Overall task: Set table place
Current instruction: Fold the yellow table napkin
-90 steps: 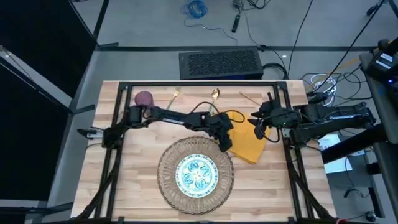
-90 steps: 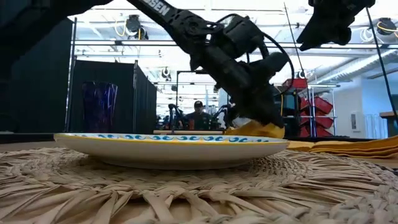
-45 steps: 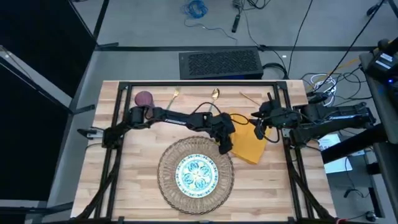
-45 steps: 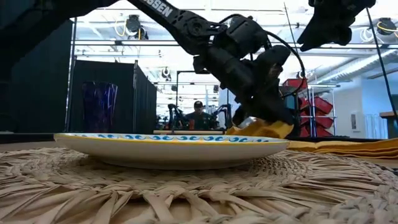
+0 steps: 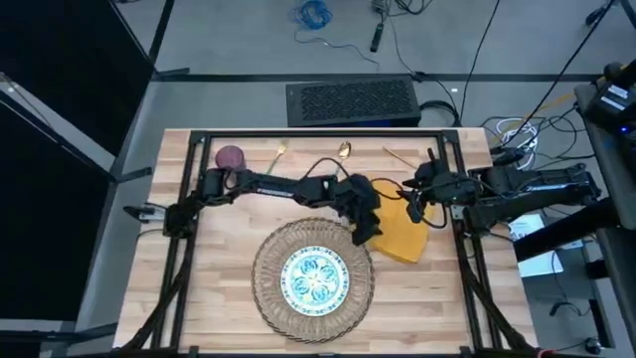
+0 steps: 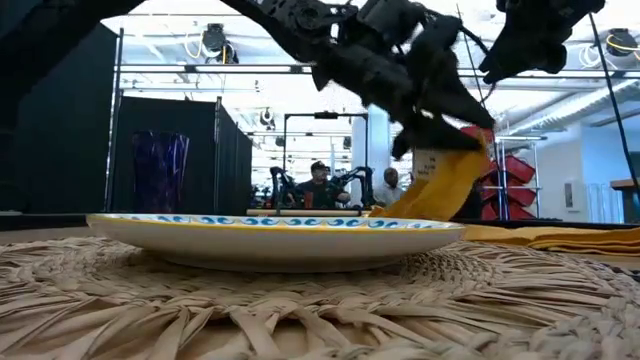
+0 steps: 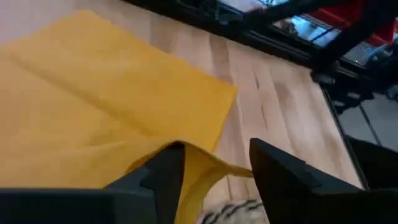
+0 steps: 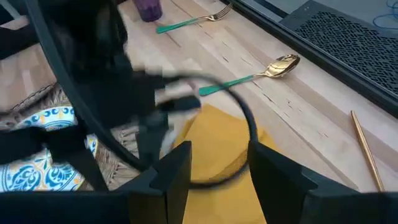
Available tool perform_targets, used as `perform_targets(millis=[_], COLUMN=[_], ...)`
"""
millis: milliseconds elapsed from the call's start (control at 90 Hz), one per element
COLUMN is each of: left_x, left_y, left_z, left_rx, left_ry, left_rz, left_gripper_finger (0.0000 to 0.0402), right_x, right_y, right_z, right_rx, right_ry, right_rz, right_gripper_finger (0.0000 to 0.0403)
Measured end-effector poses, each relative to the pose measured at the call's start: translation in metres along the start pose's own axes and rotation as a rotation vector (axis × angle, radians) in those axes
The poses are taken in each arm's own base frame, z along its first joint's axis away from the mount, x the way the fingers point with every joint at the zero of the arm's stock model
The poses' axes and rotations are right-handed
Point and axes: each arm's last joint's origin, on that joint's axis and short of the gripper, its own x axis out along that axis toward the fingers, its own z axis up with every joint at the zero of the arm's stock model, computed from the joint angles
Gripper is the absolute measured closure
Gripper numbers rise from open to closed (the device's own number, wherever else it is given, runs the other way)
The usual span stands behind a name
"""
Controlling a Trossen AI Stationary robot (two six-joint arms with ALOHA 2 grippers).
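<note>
With the near corner of the yellow cloth napkin (image 5: 399, 231) lying loose across it, my left gripper (image 5: 368, 227) sits just beyond the far right rim of the round woven wicker mat (image 5: 313, 277), fingers spread apart. From table height that corner hangs off the wood beneath the gripper (image 6: 440, 140), draping down in a fold, while the remainder of the napkin (image 6: 560, 236) lies flat on the table (image 5: 214, 288) to the right of the mat. My left wrist camera shows the cloth (image 7: 93, 124) stretching loosely between my 2 dark fingers (image 7: 165, 177), with a strip of the mat's edge just under them. The small white plate with teal pattern (image 5: 314, 276) sits centred on the mat. Beyond the mat, along the far side of the table, stand the purple cup (image 5: 230, 157) at the left, then the gold teal-handled fork (image 5: 275, 156), then the gold teal-handled spoon (image 5: 343, 151), all apart from one another. A thin gold stick (image 5: 397, 157) lies right of the spoon. My right gripper (image 5: 412, 201) hovers above the napkin's far right edge, away from the mat, its fingers (image 8: 177, 168) spread apart and holding nothing. A person (image 6: 318, 186) sits in the room behind the table.
</note>
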Motion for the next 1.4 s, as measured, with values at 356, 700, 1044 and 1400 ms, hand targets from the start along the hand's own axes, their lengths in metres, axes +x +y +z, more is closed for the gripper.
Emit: perform_targets(millis=[356, 700, 1044, 1400], left_x=[-0.065, -0.060, -0.062, -0.055], left_y=[0.012, 0.064, 0.068, 0.077], left_z=[0.017, -0.070, -0.074, -0.065], left_rx=[0.007, -0.317, -0.349, -0.534], left_ry=[0.097, 0.336, 0.348, 0.210], left_rz=[0.354, 0.486, 0.526, 0.375], left_gripper_finger=[0.0235, 0.0235, 0.0235, 0.0235], right_x=[0.000, 0.000, 0.000, 0.000], right_y=[0.000, 0.000, 0.000, 0.001], right_z=[-0.001, -0.001, -0.001, -0.001], right_rx=[-0.005, -0.004, 0.007, 0.022], right_ry=[0.016, 0.022, 0.022, 0.030], right_rz=[0.007, 0.018, 0.018, 0.029], right_gripper_finger=[0.0259, 0.0259, 0.0259, 0.0259])
